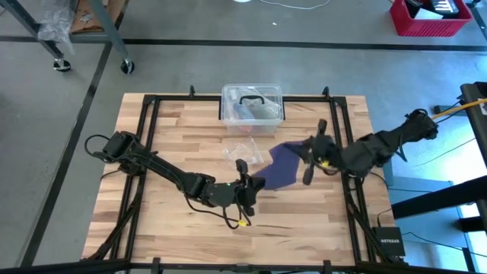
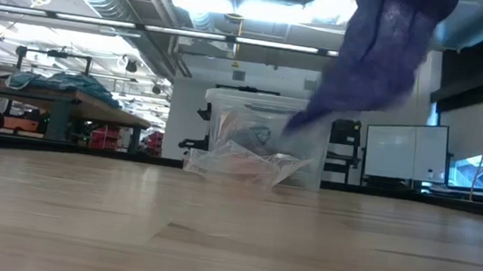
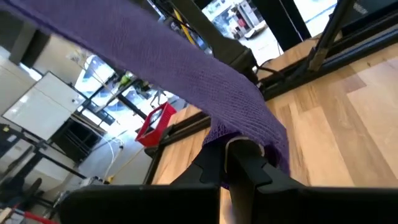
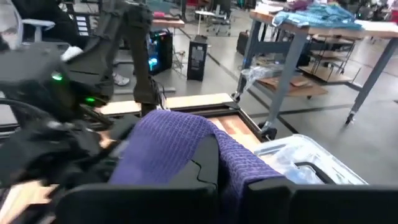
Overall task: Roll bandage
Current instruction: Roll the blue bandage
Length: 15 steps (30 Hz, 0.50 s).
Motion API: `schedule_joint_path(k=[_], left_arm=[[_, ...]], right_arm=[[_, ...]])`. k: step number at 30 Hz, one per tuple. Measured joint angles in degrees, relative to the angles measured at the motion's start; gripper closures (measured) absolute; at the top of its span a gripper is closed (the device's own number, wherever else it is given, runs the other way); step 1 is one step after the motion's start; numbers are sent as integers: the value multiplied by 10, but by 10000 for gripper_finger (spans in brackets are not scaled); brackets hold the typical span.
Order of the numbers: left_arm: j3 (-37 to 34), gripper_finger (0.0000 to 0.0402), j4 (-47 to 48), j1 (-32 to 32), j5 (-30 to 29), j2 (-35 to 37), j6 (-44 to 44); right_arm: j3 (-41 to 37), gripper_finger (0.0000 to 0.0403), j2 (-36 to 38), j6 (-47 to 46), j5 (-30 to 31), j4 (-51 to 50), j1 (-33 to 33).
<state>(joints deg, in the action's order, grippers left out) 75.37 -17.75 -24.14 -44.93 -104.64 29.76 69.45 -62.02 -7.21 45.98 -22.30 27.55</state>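
The bandage [image 1: 283, 166], a dark navy-purple strip of soft cloth, is held above the middle of the wooden table [image 1: 175, 129] between my two grippers. My left gripper [image 1: 255, 183] is shut on its left, nearer end. My right gripper [image 1: 306, 157] is shut on its right, farther end. In the low view the bandage [image 2: 383, 51] hangs high, well clear of the tabletop. In the left wrist view the bandage [image 3: 186, 74] runs away from my left gripper [image 3: 241, 154] as a broad band. In the right wrist view the bandage [image 4: 168, 143] lies draped over my right gripper [image 4: 211, 158]. My left gripper pinches the bandage's end [image 3: 252, 132] between its two shut fingers, coming nearly level from the table's left. The cloth bunches around the fingertips [image 3: 244, 147] and runs off fairly taut, clear of the table. My right gripper is shut on the bandage's other end [image 4: 214, 140], coming nearly level from the table's right. The cloth folds over the fingers and hides the place of contact. That end is lifted clear of the table.
A clear plastic box [image 1: 253, 103] with a black handle stands at the table's far edge. A crinkled clear wrapper [image 1: 242, 148] lies just in front of it, close to the bandage. Black frame rails [image 1: 144, 152] run along the table's left and right sides.
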Motion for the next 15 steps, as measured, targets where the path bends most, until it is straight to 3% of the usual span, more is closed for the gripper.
schedule_joint_path(k=[7,15], left_arm=[[0,401,-21,4,25,0,-18],[0,401,18,20,30,-2,-174]], right_arm=[[0,387,-17,-15,-66,-43,-84],[-9,250,-56,-83,-167,-135,-163]])
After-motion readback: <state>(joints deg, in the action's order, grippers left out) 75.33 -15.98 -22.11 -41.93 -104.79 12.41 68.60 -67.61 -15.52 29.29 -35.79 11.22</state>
